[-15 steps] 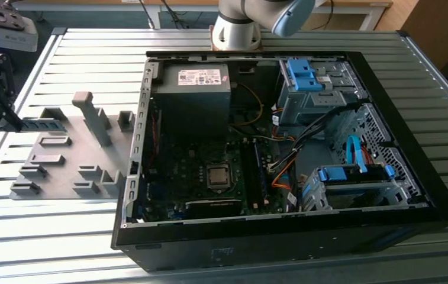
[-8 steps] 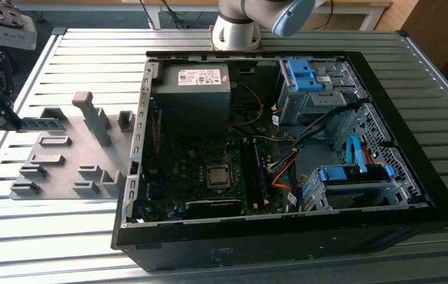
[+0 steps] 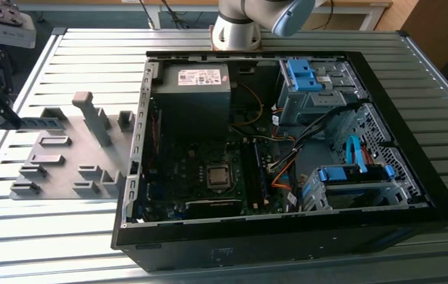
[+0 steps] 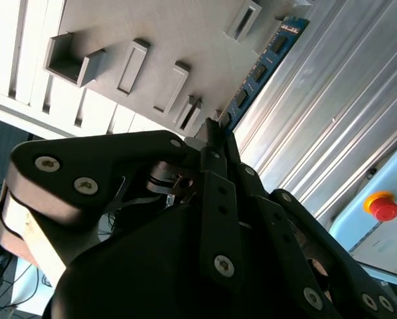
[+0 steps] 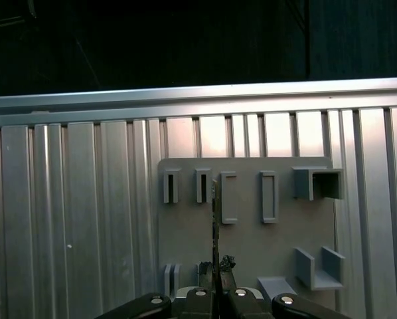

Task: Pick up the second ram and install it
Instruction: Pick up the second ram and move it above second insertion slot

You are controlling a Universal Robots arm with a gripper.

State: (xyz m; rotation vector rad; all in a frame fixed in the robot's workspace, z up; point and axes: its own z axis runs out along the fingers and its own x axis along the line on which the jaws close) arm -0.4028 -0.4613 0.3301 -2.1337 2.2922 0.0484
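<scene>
Black end effector point(image 4: 215, 135) tight around the thin, blue second ram point(image 4: 260, 68), above grey slotted holder blocks point(image 5: 251, 236) on ribbed metal table point(image 5: 85, 199).

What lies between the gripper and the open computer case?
In the exterior view, the grey holder plate with its blocks; the gripper is shut on the second ram.

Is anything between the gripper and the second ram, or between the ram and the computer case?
Nothing at the gripper: it is shut on the second ram. Toward the open computer case, the grey holder blocks stand between.
</scene>
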